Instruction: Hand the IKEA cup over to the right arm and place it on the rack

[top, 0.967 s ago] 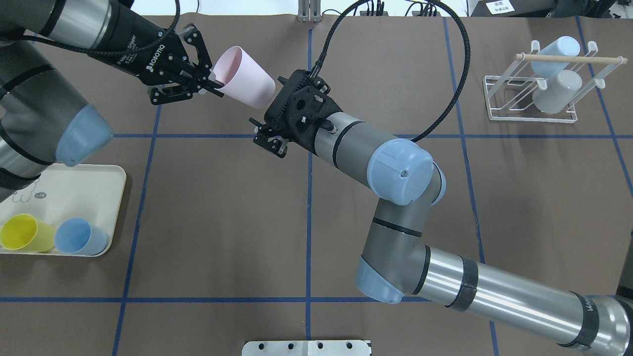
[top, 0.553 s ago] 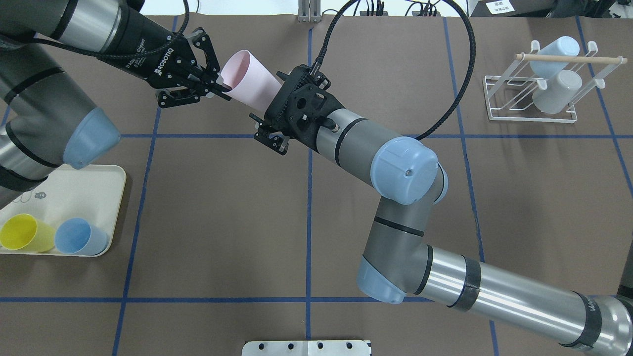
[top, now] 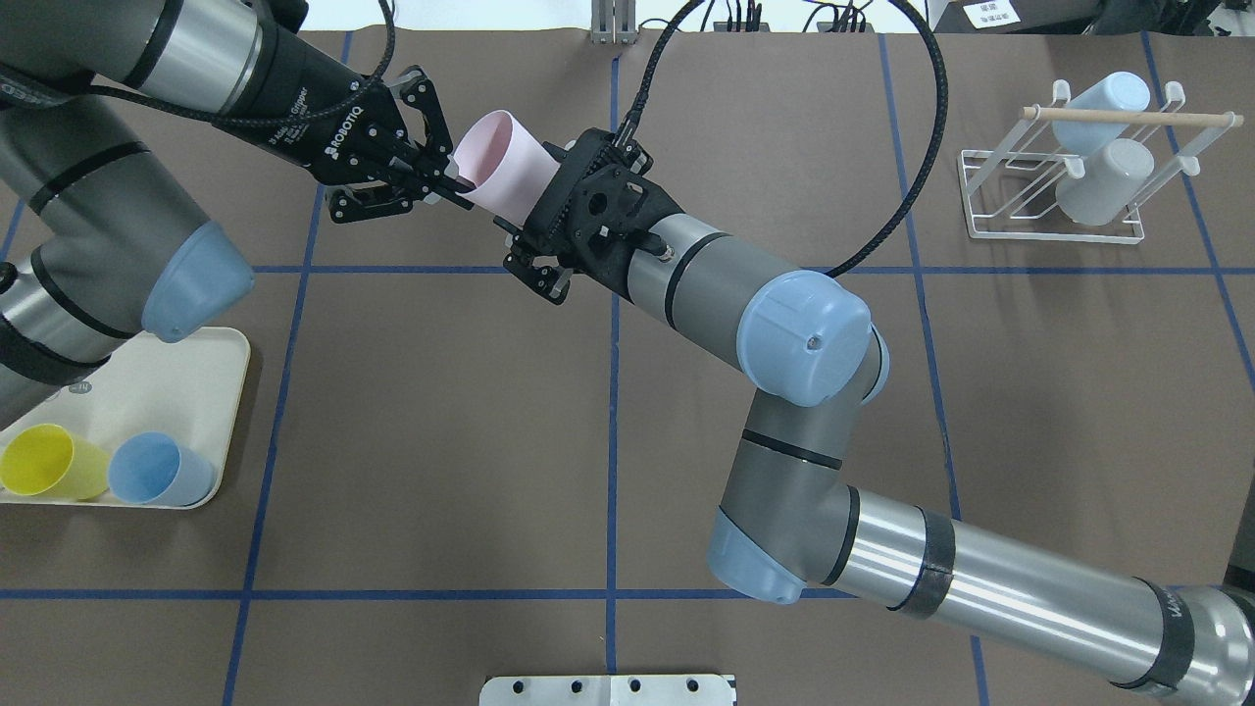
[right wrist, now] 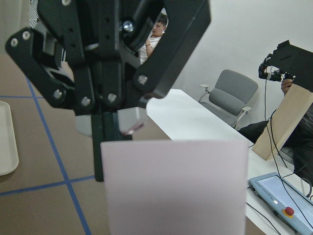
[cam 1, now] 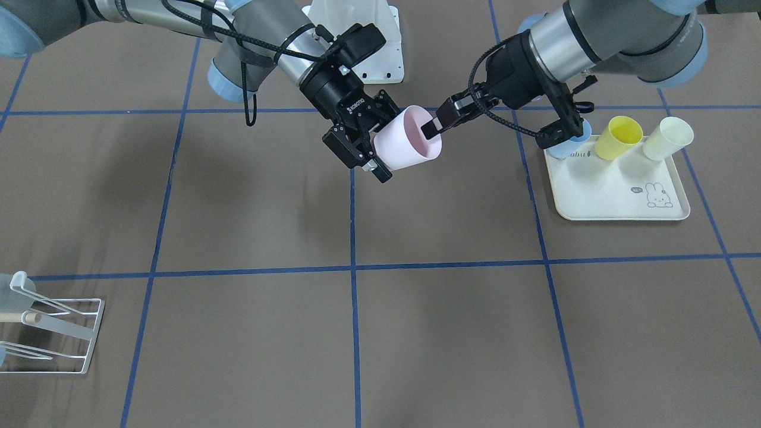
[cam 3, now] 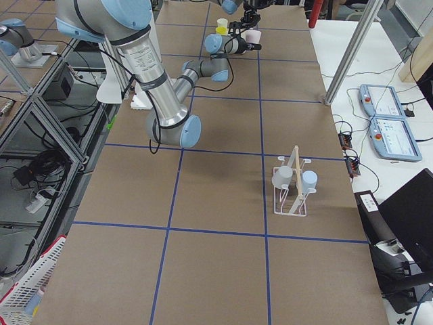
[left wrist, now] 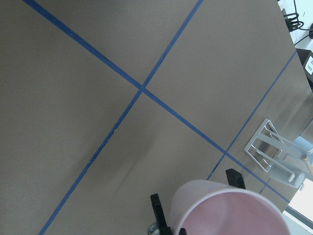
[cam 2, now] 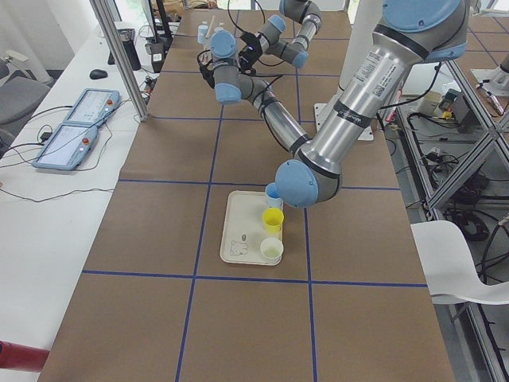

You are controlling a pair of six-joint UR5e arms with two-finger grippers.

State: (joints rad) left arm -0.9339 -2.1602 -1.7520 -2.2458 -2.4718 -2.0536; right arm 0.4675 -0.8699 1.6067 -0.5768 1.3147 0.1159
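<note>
- Above the far middle of the table (top: 441,441), just left of its centre line, the pink cup (top: 505,167) hung in the air, lying almost on its side.
- Its long axis ran from one arm to the other, with the mouth towards the left arm (top: 118,226) and the base towards the right arm (top: 804,333).
- The left end effector (top: 459,184) was clamped on the rim, one finger inside the mouth and one outside.
- The right end effector (cam 1: 381,141) met the cup head-on along that axis, and its fingers (cam 1: 380,171) stood either side of the base, so the cup lay between them.
- Whether those fingers pressed on the cup or stood just off it could not be told.
- The hand-over seemed to be at the moment of taking hold: the right side needed a firm grip before the left let go.
- The rack (top: 1057,238) stood at the far right of the table, well apart from the cup, holding two cups (top: 1103,186).
</note>
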